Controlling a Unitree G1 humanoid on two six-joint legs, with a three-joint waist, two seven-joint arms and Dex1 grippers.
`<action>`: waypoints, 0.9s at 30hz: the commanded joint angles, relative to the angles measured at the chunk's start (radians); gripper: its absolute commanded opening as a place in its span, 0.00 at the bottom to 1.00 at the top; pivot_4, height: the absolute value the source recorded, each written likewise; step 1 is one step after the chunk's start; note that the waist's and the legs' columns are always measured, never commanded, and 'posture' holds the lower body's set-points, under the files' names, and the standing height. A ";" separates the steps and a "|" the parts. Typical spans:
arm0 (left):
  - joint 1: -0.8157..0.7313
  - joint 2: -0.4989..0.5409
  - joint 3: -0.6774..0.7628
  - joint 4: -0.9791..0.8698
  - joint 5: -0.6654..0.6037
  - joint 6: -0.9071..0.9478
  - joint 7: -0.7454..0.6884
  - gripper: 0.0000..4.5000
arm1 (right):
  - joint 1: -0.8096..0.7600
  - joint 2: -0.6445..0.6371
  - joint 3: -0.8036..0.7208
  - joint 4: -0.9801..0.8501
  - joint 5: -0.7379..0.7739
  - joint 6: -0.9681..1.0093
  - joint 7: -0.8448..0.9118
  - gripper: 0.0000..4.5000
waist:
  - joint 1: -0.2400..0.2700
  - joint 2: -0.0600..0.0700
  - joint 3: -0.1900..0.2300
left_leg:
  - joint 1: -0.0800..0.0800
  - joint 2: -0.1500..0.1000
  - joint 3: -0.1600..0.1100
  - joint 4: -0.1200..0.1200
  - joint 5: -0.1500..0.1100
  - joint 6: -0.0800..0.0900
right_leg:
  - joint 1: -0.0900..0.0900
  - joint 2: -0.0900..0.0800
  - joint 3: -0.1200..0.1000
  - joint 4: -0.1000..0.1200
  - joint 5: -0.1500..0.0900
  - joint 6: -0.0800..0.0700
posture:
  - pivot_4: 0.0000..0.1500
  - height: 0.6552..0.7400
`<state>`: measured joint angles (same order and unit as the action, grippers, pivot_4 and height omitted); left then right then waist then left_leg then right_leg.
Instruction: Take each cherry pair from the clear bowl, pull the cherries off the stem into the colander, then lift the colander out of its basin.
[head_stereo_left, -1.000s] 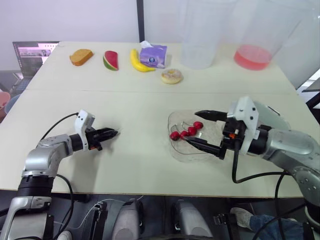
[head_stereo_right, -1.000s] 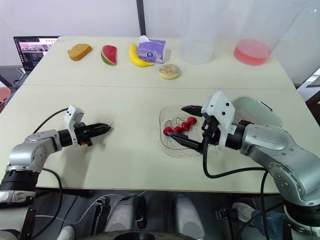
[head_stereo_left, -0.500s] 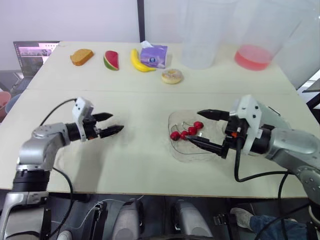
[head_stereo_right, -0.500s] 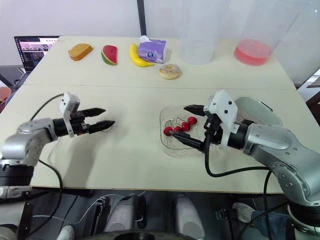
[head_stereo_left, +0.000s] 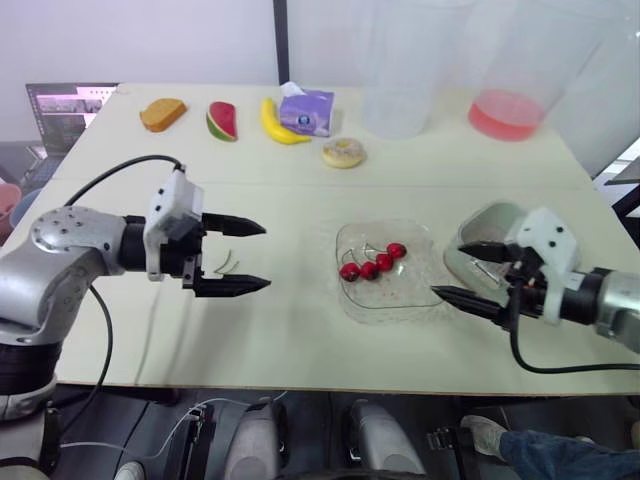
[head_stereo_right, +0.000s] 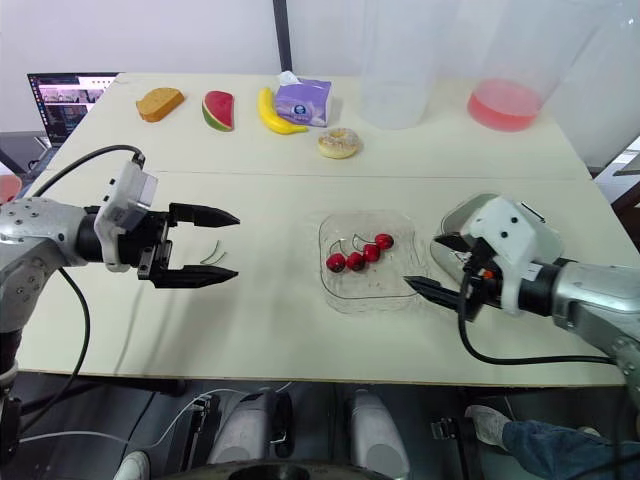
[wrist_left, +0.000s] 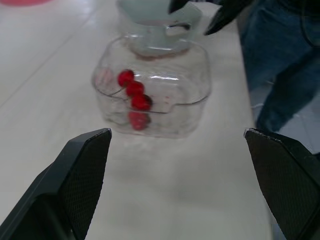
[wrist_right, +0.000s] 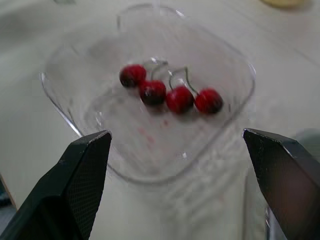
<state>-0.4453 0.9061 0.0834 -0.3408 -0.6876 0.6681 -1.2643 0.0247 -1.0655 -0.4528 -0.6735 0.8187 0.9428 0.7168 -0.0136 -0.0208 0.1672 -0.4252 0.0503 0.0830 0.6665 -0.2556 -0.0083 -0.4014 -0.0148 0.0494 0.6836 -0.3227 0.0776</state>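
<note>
Four cherries (head_stereo_left: 372, 263), apparently two stemmed pairs, lie in the clear bowl (head_stereo_left: 400, 302). Right gripper (head_stereo_left: 449, 270), spread wide and empty, hovers at the bowl's three o'clock; left gripper (head_stereo_left: 265, 257), equally wide and empty, hangs well apart at nine o'clock.

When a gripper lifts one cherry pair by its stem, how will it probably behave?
The stems look thin and curved, so the pair would likely dangle and swing rather than stay stiff. The cherries are small, round and glossy, so probably light, slippery to pinch and apt to roll inside the clear bowl if dropped.
</note>
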 joint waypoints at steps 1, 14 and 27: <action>-0.027 0.004 -0.002 -0.024 -0.012 -0.001 0.006 0.99 | -0.006 -0.006 -0.032 -0.019 -0.005 -0.024 0.016 1.00 | 0.000 0.000 0.000 | 0.000 0.000 0.000 0.000 0.000 0.000 | 0.000 0.001 0.000 0.000 0.000 0.000 | 1.00 1.00; -0.067 -0.044 -0.061 -0.002 0.011 -0.018 0.026 0.99 | -0.519 -0.097 0.485 0.174 -0.172 -0.039 0.203 1.00 | -0.007 0.001 0.000 | 0.001 0.000 0.001 0.000 0.000 0.000 | -0.001 0.001 0.001 0.000 0.000 0.000 | 1.00 1.00; -0.083 -0.070 -0.070 0.002 0.015 -0.016 0.052 0.99 | -0.958 0.063 1.037 0.521 -0.669 -0.202 0.489 1.00 | -0.001 0.001 0.000 | -0.003 0.000 0.002 0.001 0.000 0.000 | -0.006 0.001 0.001 0.001 0.000 0.000 | 1.00 1.00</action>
<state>-0.5131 0.8362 -0.0061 -0.3166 -0.6597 0.6508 -1.2198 -0.9053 -1.0077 0.5696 -0.1694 0.2038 0.7758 1.1744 -0.0147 -0.0203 0.1676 -0.4281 0.0504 0.0853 0.6675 -0.2558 -0.0079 -0.4069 -0.0141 0.0507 0.6849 -0.3227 0.0773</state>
